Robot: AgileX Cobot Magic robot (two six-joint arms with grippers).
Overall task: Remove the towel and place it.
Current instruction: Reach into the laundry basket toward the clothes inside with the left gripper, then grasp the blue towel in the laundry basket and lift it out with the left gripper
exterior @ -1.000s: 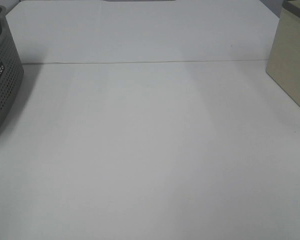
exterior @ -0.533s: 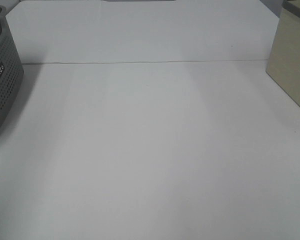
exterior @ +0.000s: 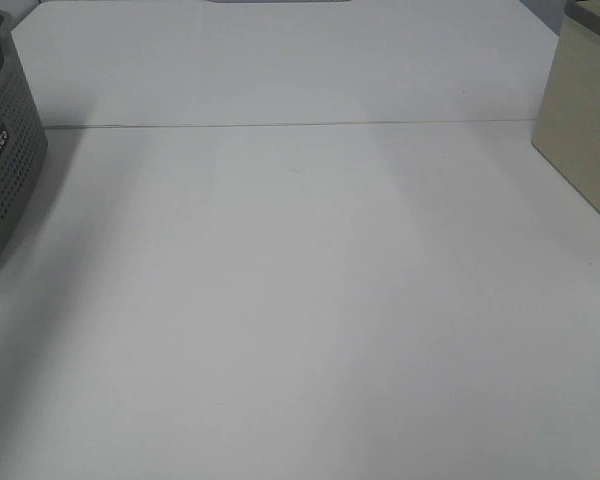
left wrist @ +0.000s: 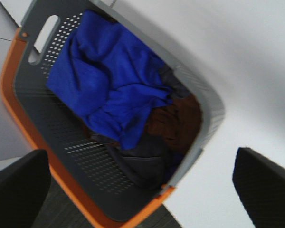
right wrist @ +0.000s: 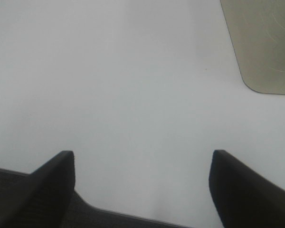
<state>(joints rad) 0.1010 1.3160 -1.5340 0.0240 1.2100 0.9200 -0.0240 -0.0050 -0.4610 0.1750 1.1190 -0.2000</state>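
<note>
The royal-blue towel (left wrist: 109, 85) lies crumpled inside the grey perforated basket (left wrist: 61, 142) with an orange rim, on top of a brown cloth (left wrist: 173, 121) and a dark grey cloth (left wrist: 142, 159). My left gripper (left wrist: 142, 190) hovers above the basket, open and empty, its black fingertips (left wrist: 19, 190) far apart. In the exterior high view only the basket's side (exterior: 5, 170) shows at the left edge. My right gripper (right wrist: 142, 185) is open and empty above the bare white table (right wrist: 133, 85). Neither arm shows in the exterior high view.
A beige box (exterior: 585, 120) stands at the table's right edge; it also shows in the right wrist view (right wrist: 263, 42). A seam (exterior: 280, 125) runs across the white table. Floor (left wrist: 0, 57) shows beyond the basket's far side.
</note>
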